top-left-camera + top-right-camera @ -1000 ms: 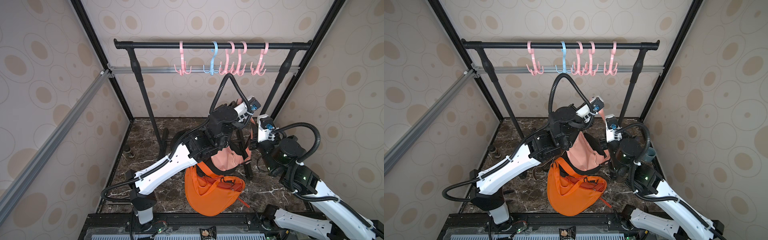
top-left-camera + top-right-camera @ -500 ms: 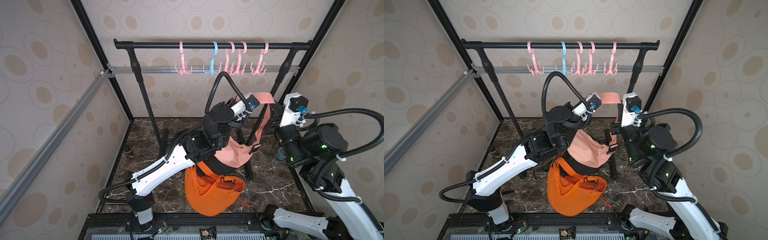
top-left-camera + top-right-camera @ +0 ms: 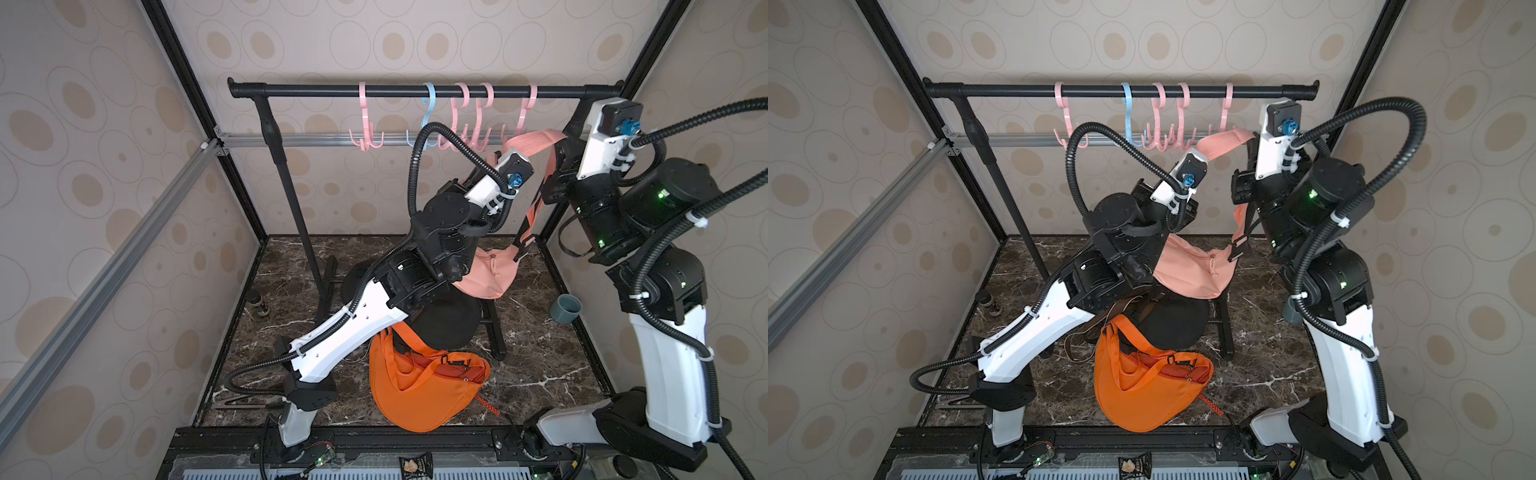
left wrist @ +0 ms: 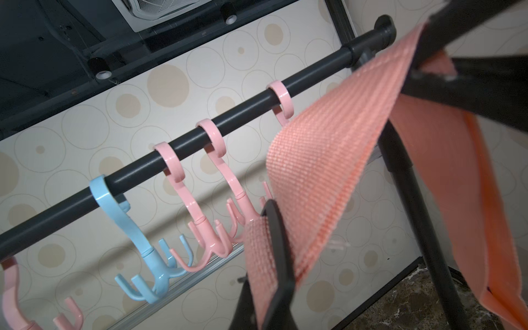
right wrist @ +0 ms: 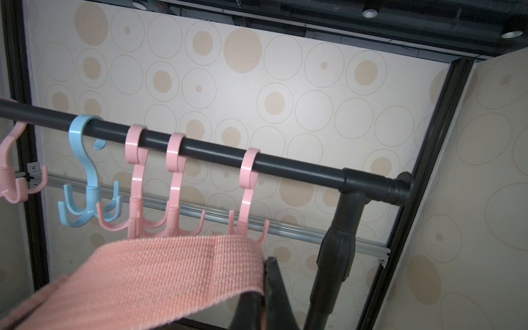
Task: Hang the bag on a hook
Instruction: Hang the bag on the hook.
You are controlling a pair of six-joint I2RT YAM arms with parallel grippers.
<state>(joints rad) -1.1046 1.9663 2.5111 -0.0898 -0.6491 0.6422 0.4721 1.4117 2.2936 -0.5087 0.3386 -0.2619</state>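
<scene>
Left claw (image 4: 268, 218), right claw (image 5: 266, 275) gripping strap (image 5: 171, 271), stretched along rail (image 5: 214, 154)

Salmon-pink soft fabric sling bag (image 3: 486, 278), plain. Salmon-pink woven webbing strap (image 4: 328, 171), same shade, in a fine ribbed weave. Bright orange fabric shoulder bag (image 3: 415, 390), redder orange inside. Plain black round fabric item (image 3: 449, 324). Matt black metal hanging rail (image 3: 316, 90). Four pale pink plastic multi-prong hooks (image 3: 363, 120), one light blue plastic multi-prong hook (image 3: 428, 112). Beige wallpaper (image 3: 83, 166), patterned with thin outlined circles around tan dots. Dark brown marble-look floor (image 3: 540, 353), veined in white. Small grey plastic cup (image 3: 565, 309). Silver aluminium bar (image 3: 311, 139). White-and-black robot arms (image 3: 353, 328) with black ribbed cables and green lights.
</scene>
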